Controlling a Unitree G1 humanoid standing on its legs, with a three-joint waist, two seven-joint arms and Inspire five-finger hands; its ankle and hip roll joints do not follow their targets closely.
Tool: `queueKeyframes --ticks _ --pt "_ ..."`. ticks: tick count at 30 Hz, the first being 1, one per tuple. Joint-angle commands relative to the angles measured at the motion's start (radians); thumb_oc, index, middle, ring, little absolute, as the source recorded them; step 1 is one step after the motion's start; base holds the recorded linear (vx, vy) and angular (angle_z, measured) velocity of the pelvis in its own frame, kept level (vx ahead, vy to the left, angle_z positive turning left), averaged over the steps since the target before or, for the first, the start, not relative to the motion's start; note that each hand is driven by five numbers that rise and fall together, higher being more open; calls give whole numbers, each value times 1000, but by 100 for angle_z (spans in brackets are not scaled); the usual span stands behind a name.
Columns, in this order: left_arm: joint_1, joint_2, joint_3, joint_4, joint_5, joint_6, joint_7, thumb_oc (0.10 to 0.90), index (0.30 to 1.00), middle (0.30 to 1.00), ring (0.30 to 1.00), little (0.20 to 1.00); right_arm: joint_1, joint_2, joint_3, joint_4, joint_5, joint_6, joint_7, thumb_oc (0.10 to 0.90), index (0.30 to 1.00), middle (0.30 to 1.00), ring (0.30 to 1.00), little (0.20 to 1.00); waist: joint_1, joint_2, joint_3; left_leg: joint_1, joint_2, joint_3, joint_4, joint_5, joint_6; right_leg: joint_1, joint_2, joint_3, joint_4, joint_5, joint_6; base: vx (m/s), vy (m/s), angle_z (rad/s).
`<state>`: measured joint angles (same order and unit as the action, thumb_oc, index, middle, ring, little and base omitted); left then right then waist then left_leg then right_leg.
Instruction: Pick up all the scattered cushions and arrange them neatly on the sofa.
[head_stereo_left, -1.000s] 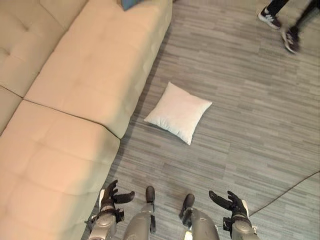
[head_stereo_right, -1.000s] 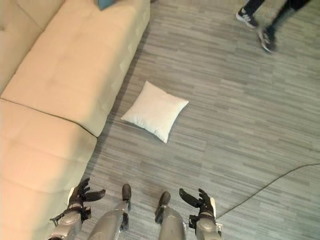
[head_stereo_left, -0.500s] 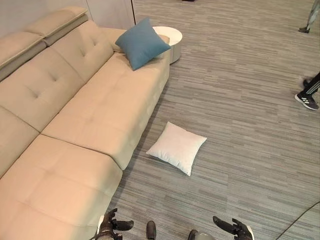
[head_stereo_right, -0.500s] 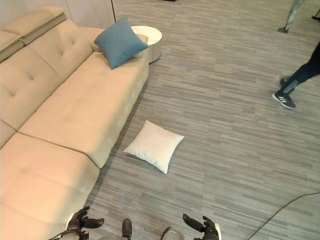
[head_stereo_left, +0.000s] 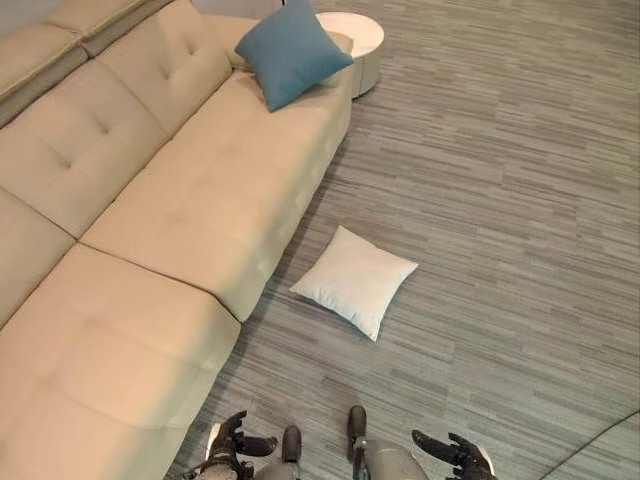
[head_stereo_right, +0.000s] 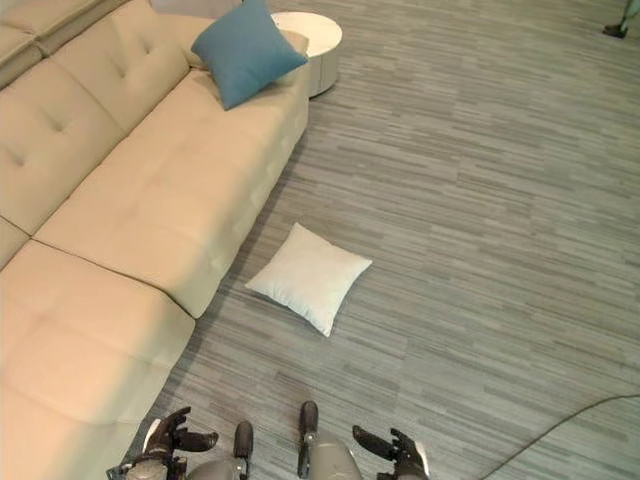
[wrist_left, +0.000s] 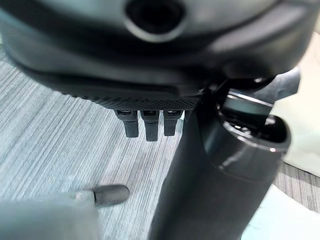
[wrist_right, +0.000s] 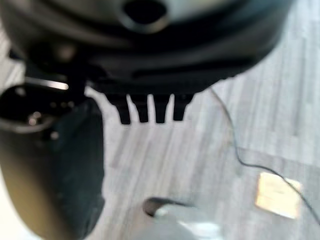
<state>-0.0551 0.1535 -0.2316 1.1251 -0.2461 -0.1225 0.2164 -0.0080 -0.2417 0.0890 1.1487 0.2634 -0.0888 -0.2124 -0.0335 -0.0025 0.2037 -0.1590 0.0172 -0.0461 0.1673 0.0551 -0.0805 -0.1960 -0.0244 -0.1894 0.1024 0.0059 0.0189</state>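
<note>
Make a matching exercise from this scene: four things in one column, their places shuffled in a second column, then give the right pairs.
Things:
1. white cushion
2. blue cushion
3. round white side table
4. left hand

Places:
A. standing past the sofa's far end
B. lying flat on the floor beside the sofa
C. low by the sofa's near corner, empty
D. propped on the sofa seat at its far end

Pairs: 1-B, 2-D, 3-A, 4-C

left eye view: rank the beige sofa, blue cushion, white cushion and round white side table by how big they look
1. beige tufted sofa, by far the largest
2. white square cushion and blue square cushion: alike, and the blue one lies farther off, so unranked
3. round white side table, partly hidden
</note>
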Motion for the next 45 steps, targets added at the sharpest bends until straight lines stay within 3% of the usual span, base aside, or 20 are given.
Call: queueKeyframes --ticks 1,5,8,9,10,12,14,19,22,24,27,29,30,32,35,37,39,40,44,45 --pt "-29 22 6 -44 8 -25 0 800 900 900 900 900 -16 -62 -23 -64 47 -61 -21 800 900 900 900 900 -12 -23 15 12 -31 119 232 -155 31 81 -54 30 -17 -51 64 62 -127 64" --pt "-35 22 -5 -31 13 -20 3 800 900 900 900 900 -13 -63 -23 -63 59 -59 -20 800 900 900 900 900 -4 -37 15 -30 2 144 206 -176 48 110 -58 28 -30 -70 58 129 -34 12" --pt "-36 22 -16 -28 20 -12 7 800 900 900 900 900 -11 -68 -16 -54 47 -56 -20 800 900 900 900 900 10 -33 6 -38 24 84 -9 -96 25 142 -40 21 -47 -96 65 210 44 15" --pt "-36 22 -16 -28 20 -12 7 800 900 900 900 900 -11 -68 -16 -54 47 -56 -20 800 900 900 900 900 10 -33 7 -38 24 84 -10 -95 25 142 -40 21 -47 -96 65 226 83 31" --pt "-43 24 -24 -26 25 -13 9 800 900 900 900 900 -12 -67 -16 -47 50 -54 -27 800 900 900 900 900 16 -30 5 -76 53 81 -77 -26 9 169 -33 16 -58 -115 66 217 92 18" --pt "-49 30 -31 -28 30 -12 15 800 900 900 900 900 -7 -64 -16 -53 53 -52 -34 800 900 900 900 900 19 -35 9 -117 66 118 -85 -6 2 187 -38 15 -58 -131 65 260 147 7" --pt "-45 26 -30 -23 34 -9 14 800 900 900 900 900 14 -54 -25 -54 50 -48 -27 800 900 900 900 900 16 -24 -3 -80 78 134 -120 4 3 204 -35 17 -51 -140 74 262 197 -16" --pt "-33 25 -26 -13 39 -11 12 800 900 900 900 900 21 -38 -33 -36 41 -44 -19 800 900 900 900 900 19 -32 -18 -50 52 153 -94 -28 23 216 -74 38 -2 -143 99 220 197 -35" --pt "-35 40 -18 -25 33 -12 13 800 900 900 900 900 8 -30 -30 -19 39 -35 -13 800 900 900 900 900 25 -36 -15 -14 32 180 -88 -66 55 177 -109 49 108 -120 130 178 213 -24" --pt "-40 61 -15 -41 35 -14 14 800 900 900 900 900 -10 -27 -21 -26 31 -28 -12 800 900 900 900 900 22 -24 3 14 22 202 -91 -93 85 98 -139 45 269 -66 148 134 232 -29" --pt "-41 72 -8 -50 34 -18 16 800 900 900 900 900 -17 -22 -12 -30 25 -30 -10 800 900 900 900 900 19 -12 17 57 14 214 -104 -115 98 35 -144 17 320 -56 140 100 107 -24" --pt "-43 75 -2 -53 32 -19 17 800 900 900 900 900 -21 -25 -9 -33 21 -29 -10 800 900 900 900 900 17 -10 23 73 11 215 -110 -121 99 21 -141 0 300 -61 135 194 49 -20" --pt "-43 77 5 -48 32 -18 15 800 900 900 900 900 -32 -29 -5 -37 12 -29 -14 800 900 900 900 900 17 -13 28 112 -1 221 -126 -152 93 7 -148 -59 225 -75 137 294 -6 -32" --pt "-38 75 6 -42 36 -19 12 800 900 900 900 900 -36 -31 -2 -44 8 -30 -17 800 900 900 900 900 12 -15 30 138 -6 227 -133 -168 91 -17 -141 -112 144 -50 137 231 -38 -46" --pt "-35 72 7 -44 41 -21 8 800 900 900 900 900 -35 -35 -5 -58 10 -31 -17 800 900 900 900 900 1 -10 35 165 -9 225 -133 -186 87 -45 -129 -132 84 -19 148 238 -59 -22" --pt "-37 66 4 -42 56 -23 6 800 900 900 900 900 -24 -40 -12 -64 6 -31 -16 800 900 900 900 900 -10 -11 45 186 -26 232 -126 -194 89 -58 -144 -196 52 14 143 137 -72 -11" --pt "-37 61 -2 -40 61 -26 1 800 900 900 900 900 -18 -44 -14 -57 8 -33 -16 800 900 900 900 900 -17 -10 41 197 -31 229 -124 -205 86 -39 -140 -192 30 11 142 168 -110 -7" --pt "-38 51 -11 -34 70 -25 2 800 900 900 900 900 -6 -41 -16 -46 15 -38 -14 800 900 900 900 900 -28 -6 29 213 -29 221 -108 -224 78 -25 -125 -153 32 6 123 322 -207 13" --pt "-41 35 -29 -31 75 -25 -10 800 900 900 900 900 1 -51 -26 -31 33 -46 -12 800 900 900 900 900 -34 4 22 199 0 232 -4 -233 35 34 -116 -175 4 -13 101 190 -217 27" --pt "-44 26 -40 -37 76 -23 -13 800 900 900 900 900 1 -64 -27 -38 39 -51 -11 800 900 900 900 900 -29 2 36 131 33 238 172 -180 6 67 -107 -172 -7 -34 76 89 -169 28"
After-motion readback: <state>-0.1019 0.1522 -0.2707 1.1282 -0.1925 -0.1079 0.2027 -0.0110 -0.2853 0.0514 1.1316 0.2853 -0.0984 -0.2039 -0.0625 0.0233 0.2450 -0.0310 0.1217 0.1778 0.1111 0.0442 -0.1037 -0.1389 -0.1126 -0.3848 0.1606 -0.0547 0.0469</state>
